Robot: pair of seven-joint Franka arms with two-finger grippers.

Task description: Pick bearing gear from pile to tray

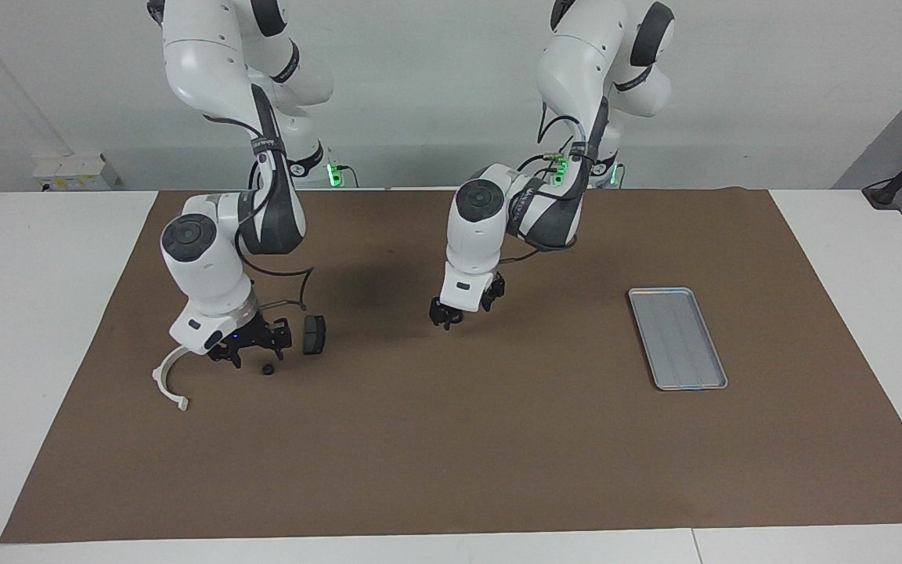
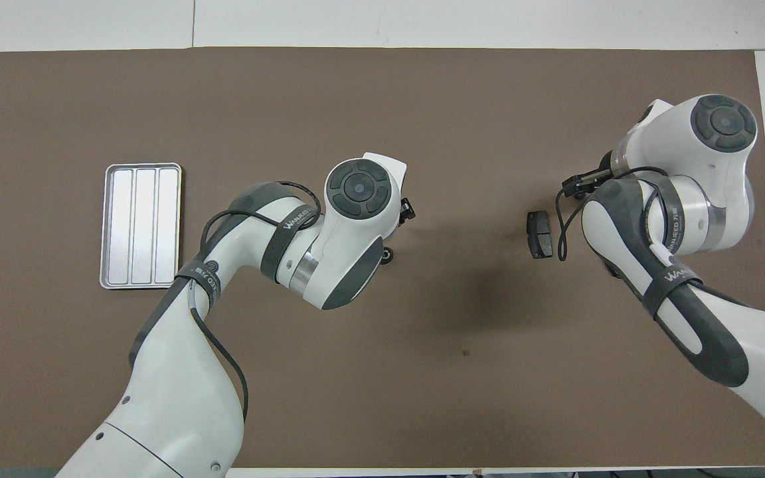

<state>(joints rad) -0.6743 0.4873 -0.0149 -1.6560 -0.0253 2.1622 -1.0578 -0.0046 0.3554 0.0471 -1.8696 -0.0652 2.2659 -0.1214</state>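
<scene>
the step in hand looks like the reach for the pickup. the left gripper (image 1: pixel 446 319) hangs low over the middle of the brown mat (image 1: pixel 451 470), right above the small black bearing gear (image 2: pixel 388 255), which the arm mostly hides; only its edge peeks out in the overhead view. its fingers stand apart with nothing between them. next it would need to settle down around the gear, close, and carry it toward the left arm's end of the table, where the tray (image 1: pixel 677 338) lies bare.

the gear is round, so it has no long axis to tell. the tray's long axis runs from the robots outward.

the right gripper (image 1: pixel 251 345) is low by the white bracket (image 1: pixel 169 376), a tiny black piece (image 1: pixel 268 369) and a brake pad (image 1: pixel 313 334); its fingers are apart.
</scene>
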